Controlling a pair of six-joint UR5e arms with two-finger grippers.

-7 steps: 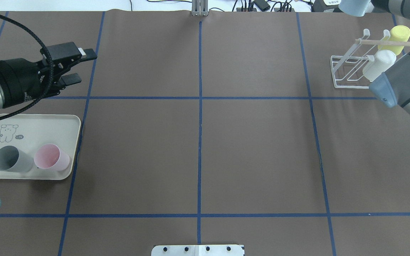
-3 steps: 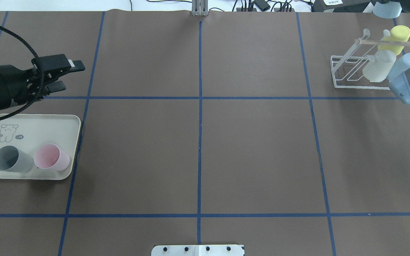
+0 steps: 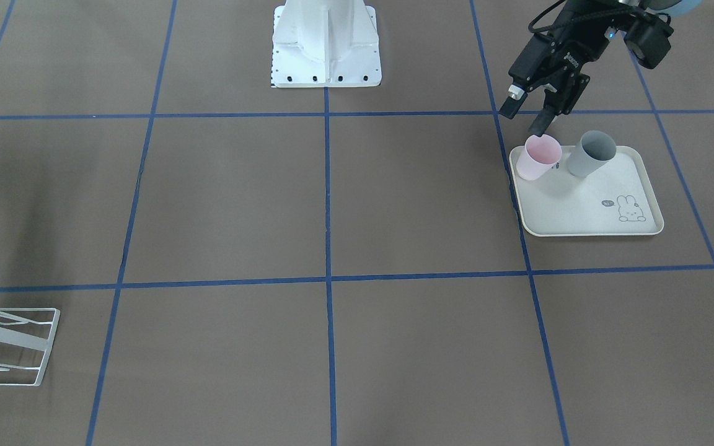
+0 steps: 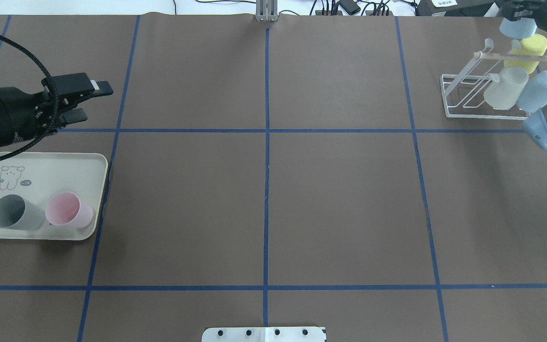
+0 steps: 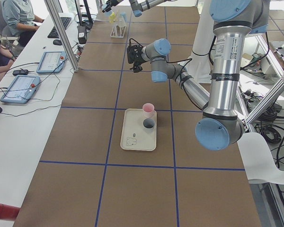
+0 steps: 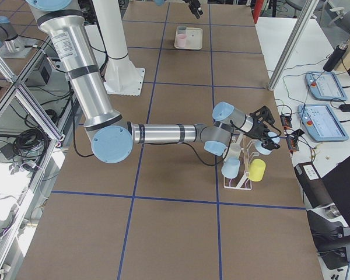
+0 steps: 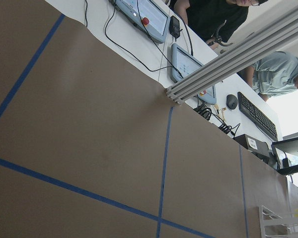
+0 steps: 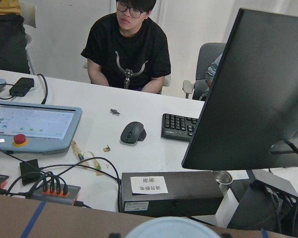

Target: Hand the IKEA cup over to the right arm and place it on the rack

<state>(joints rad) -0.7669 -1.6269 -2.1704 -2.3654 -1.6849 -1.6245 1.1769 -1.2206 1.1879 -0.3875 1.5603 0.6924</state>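
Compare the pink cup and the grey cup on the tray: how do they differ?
Colour: the pink cup is pale pink, the grey cup dark grey. Place: the pink cup stands by the tray's corner nearer the table's middle; the grey cup stands nearer the rabbit drawing. Both are upright, mouths up, same shape.
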